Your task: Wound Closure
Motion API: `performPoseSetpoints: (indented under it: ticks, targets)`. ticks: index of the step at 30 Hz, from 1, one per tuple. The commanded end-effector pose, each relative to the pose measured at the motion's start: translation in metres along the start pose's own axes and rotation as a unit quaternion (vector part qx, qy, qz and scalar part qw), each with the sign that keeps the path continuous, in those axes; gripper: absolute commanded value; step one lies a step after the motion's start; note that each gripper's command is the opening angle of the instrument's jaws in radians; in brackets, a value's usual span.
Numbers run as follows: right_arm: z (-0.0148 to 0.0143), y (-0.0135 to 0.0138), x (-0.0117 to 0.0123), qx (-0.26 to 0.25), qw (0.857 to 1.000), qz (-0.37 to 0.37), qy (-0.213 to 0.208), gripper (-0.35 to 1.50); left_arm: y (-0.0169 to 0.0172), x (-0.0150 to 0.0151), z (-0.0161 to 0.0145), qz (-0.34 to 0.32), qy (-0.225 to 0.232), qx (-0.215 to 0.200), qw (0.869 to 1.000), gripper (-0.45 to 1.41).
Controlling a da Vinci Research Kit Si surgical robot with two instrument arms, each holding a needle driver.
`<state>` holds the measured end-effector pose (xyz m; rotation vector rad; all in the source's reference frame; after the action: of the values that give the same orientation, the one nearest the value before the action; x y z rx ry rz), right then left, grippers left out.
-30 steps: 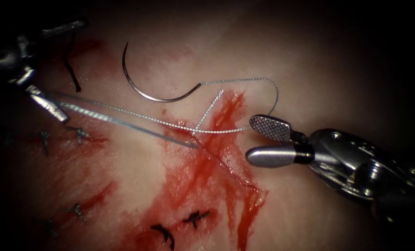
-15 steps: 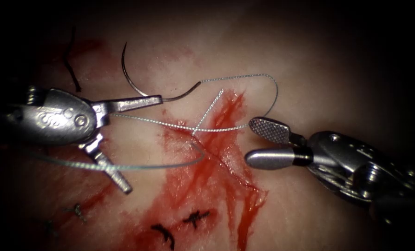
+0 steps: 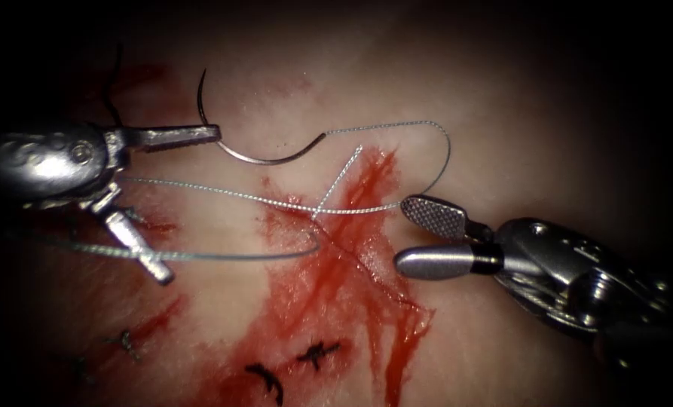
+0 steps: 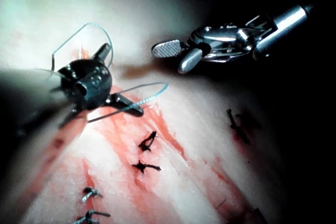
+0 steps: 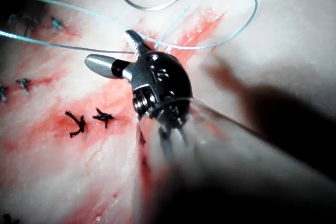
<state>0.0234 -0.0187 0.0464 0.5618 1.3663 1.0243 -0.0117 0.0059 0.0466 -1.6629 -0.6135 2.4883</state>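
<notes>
We see the needle [image 3: 238,147] lying free on the tissue [image 3: 547,120], curve opening upward; left tool [image 3: 182,203] and right tool [image 3: 415,237] gape, empty.

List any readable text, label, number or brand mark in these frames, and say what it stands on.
No readable text.
Left tool: jaws open, holding nothing; any marking on its wrist is too blurred to read.
Right tool: jaws open, holding nothing; no marking.
Needle: lies free on the tissue, left of the cut; thread trails from it.
</notes>
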Motion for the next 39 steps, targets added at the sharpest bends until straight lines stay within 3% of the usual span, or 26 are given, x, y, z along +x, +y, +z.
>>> performPoseSetpoints:
  ticks: [1,6,11,18,22,26,30,34,39]
  targets:
    - [0.0008,-0.0001,-0.0003,0.001,1.0,0.003,0.0,1.14,-0.0006,0.0002,-0.0005,0.008,0.0,0.018,1.0,1.03]
    - [0.0009,-0.0001,-0.0005,0.002,1.0,0.005,0.0,1.16,-0.0049,0.0026,-0.0064,0.051,-0.025,0.133,0.989,0.98]
    - [0.001,-0.0001,-0.0007,0.002,1.0,0.007,-0.001,1.19,-0.0063,0.0017,-0.0115,0.089,-0.038,0.192,0.977,1.0]
    - [0.001,-0.0002,-0.0007,0.002,1.0,0.007,-0.001,1.19,-0.0052,-0.0008,-0.0187,0.084,-0.042,0.18,0.979,1.02]
    - [0.001,-0.0003,-0.0007,0.002,1.0,0.01,-0.001,1.19,-0.0033,-0.0027,-0.0221,0.081,-0.03,0.143,0.986,0.95]
    - [0.0011,-0.0003,-0.0008,0.003,1.0,0.01,-0.001,1.21,-0.0021,-0.0034,-0.0209,0.054,-0.02,0.118,0.991,0.9]
    - [0.0011,-0.0004,-0.0009,0.003,1.0,0.009,-0.001,1.23,-0.0013,-0.0035,-0.0169,0.04,0.005,0.08,0.996,0.92]
    - [0.0011,-0.0005,-0.0009,0.003,1.0,0.009,-0.001,1.25,-0.0008,-0.0044,-0.0128,0.049,0.01,0.06,0.997,0.95]
    - [0.0011,-0.0005,-0.0009,0.003,1.0,0.012,-0.001,1.25,-0.0008,-0.0056,-0.0107,0.046,-0.004,0.028,0.999,0.98]
